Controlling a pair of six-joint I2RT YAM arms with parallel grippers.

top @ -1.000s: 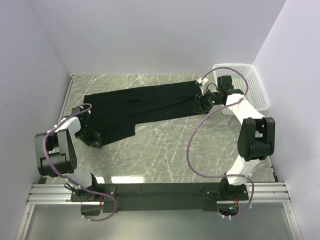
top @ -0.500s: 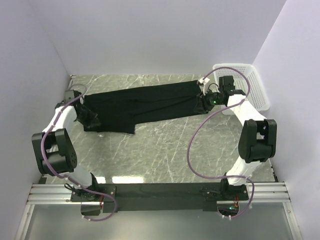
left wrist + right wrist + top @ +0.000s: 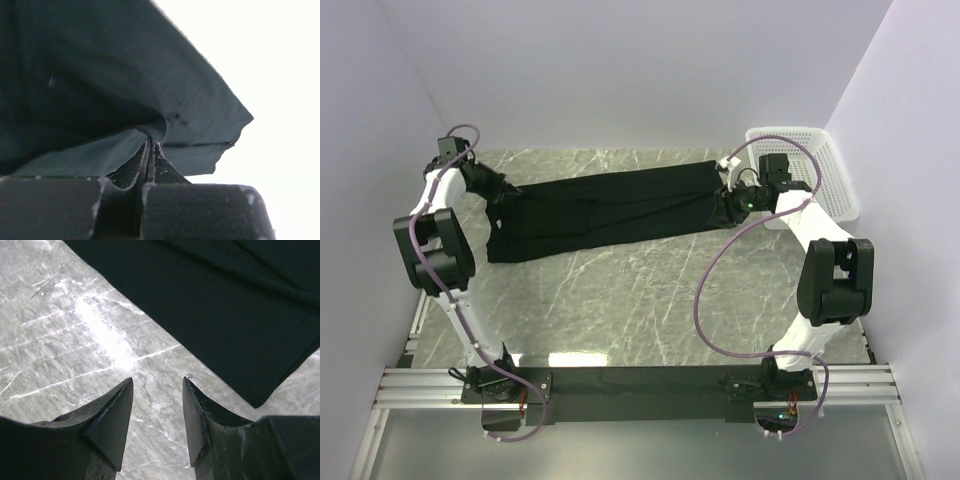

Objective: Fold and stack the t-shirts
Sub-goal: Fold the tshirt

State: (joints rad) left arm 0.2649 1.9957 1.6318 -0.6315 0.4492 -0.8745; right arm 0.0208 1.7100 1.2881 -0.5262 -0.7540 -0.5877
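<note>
Top view: shows the t-shirt (image 3: 600, 212) lying with its long axis left-right across the far counter (image 3: 640, 300). Left wrist: shows the left end effector (image 3: 150, 147) clamped on its cloth. Right wrist: shows the right end effector (image 3: 157, 382) apart, with the t-shirt corner just ahead-right, untouched.

We saw a white slatted basket (image 3: 835, 180) near the right claw (image 3: 726, 206), off to its right; glossy grey marble tabletop (image 3: 75, 315) lay beneath that claw.
</note>
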